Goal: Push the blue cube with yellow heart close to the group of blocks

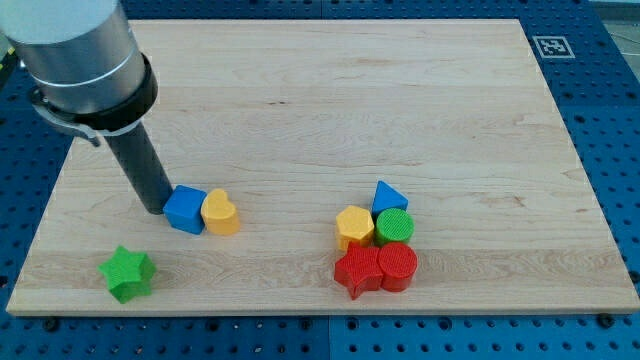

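Tool: rod tip (155, 208), no jaws to open or close, set against blue cube (185, 210) | cube touching yellow heart (221, 213), left half of tabletop (300, 80), toward bottom edge | group (378, 245) well apart, bottom-centre | push to be kept centred behind cube, slightly toward bottom edge, so the pair is not split.

I find no words, numbers or brand names that can be read anywhere before me. The only sign is a small black-and-white square marker (551, 46), a coded tag of the fiducial kind, standing at the corner of my table (330, 90) toward the view's top right. Its pattern is too small to decode.
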Controlling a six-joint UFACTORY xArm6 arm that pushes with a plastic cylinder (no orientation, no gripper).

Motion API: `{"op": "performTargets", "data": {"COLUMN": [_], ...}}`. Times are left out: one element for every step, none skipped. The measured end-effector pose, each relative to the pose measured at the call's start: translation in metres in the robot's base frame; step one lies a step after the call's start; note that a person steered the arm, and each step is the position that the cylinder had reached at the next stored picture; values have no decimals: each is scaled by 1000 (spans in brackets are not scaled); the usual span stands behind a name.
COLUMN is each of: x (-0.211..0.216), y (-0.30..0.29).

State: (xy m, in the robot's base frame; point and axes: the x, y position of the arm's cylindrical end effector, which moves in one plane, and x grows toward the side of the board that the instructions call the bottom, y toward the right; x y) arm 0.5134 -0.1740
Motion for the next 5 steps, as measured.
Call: {"op": "performTargets", "data": {"x": [0,0,0,4,16], "y": [0,8,20,25,25]}}
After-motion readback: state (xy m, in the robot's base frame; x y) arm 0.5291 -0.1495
